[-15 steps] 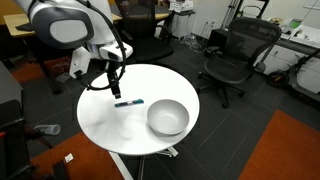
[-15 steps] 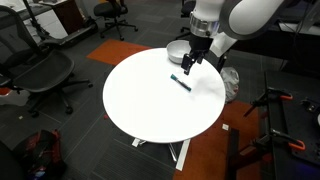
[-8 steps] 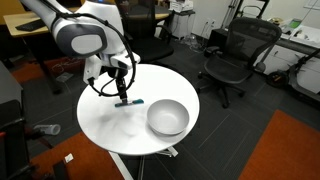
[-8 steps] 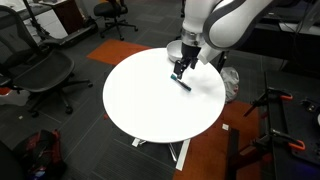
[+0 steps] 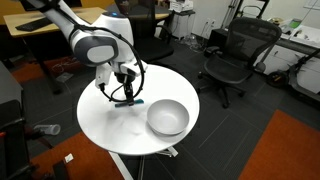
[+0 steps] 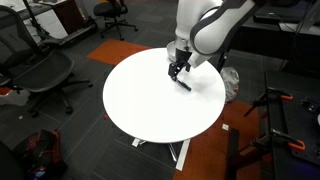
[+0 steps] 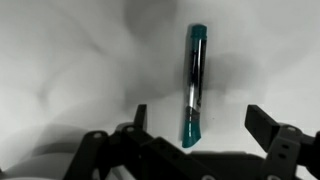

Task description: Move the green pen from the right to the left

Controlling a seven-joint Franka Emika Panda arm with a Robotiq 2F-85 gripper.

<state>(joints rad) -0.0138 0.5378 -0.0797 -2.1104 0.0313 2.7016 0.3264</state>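
Note:
The green pen [image 7: 194, 85] lies flat on the round white table [image 5: 105, 115], a slim dark body with teal ends. It also shows in both exterior views [image 5: 131, 102] [image 6: 183, 83]. My gripper [image 7: 198, 118] is open and hangs just above the pen, one finger on each side of its near teal end, with clear gaps to both. In both exterior views the gripper [image 5: 126, 95] [image 6: 176, 70] stands low over the pen and partly hides it.
A round grey bowl [image 5: 167, 117] sits on the table beside the pen; it is partly hidden behind the arm in an exterior view [image 6: 181, 50]. Office chairs [image 5: 237, 55] [image 6: 40, 75] stand around the table.
The gripper has come down and across toward the pen and now straddles its end. The pen and the bowl have not moved.

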